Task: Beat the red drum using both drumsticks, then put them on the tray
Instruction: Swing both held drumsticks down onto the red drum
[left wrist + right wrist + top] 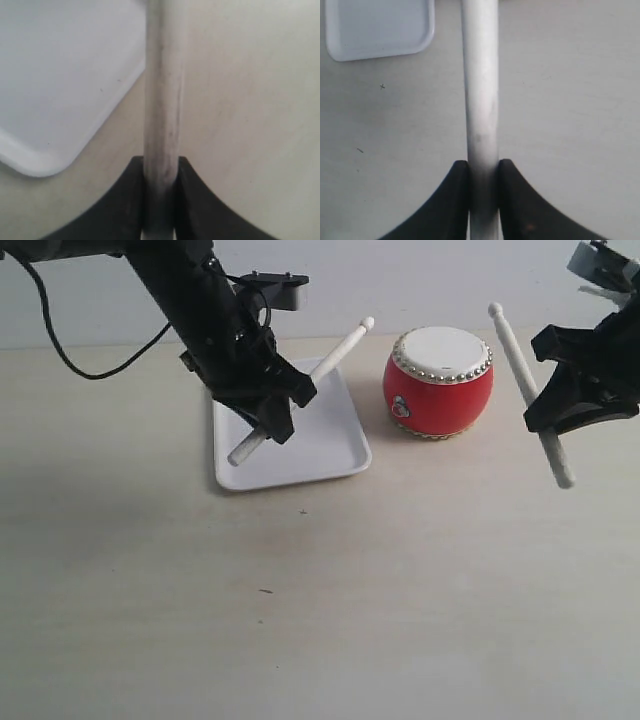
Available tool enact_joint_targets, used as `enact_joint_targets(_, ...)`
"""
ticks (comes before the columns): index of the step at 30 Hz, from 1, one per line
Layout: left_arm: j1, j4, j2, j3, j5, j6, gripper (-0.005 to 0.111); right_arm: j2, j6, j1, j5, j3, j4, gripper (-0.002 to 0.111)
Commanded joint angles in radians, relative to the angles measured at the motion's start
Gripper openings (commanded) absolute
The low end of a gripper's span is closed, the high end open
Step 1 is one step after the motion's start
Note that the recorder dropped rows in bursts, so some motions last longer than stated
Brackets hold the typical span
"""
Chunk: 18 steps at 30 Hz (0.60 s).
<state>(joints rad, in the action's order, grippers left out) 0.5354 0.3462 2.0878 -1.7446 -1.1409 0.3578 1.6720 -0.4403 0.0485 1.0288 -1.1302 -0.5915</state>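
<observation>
No writing is legible; the emblem (401, 407) on the red drum (440, 390) is blurred.

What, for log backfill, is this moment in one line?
left hand: shut on left drumstick | right hand: shut on right drumstick | red drum: tips off skin | tray: no sticks yet

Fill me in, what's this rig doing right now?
The left gripper is shut on the left drumstick, held slanted above the tray. The right gripper is shut on the right drumstick, right of the red drum. Both tips lean toward the drum, but neither touches it, and neither stick lies on the tray yet.
</observation>
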Motion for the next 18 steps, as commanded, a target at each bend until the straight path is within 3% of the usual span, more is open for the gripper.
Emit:
enact_joint_targets(1,0.027,-0.005,0.036,-0.070,-0.030,-0.008,0.000,0.067,-0.002,0.006,-0.006,0.006,-0.039,0.000)
enact_joint_targets(9,0.105,-0.095,0.111,-0.146,-0.028,-0.058,0.000,0.121,-0.053,0.004,0.073,0.006,-0.138,0.000)
enact_joint_targets(18,0.106,-0.099,0.117,-0.252,-0.026,-0.101,0.000,0.074,-0.055,0.004,0.049,-0.059,-0.227,0.000)
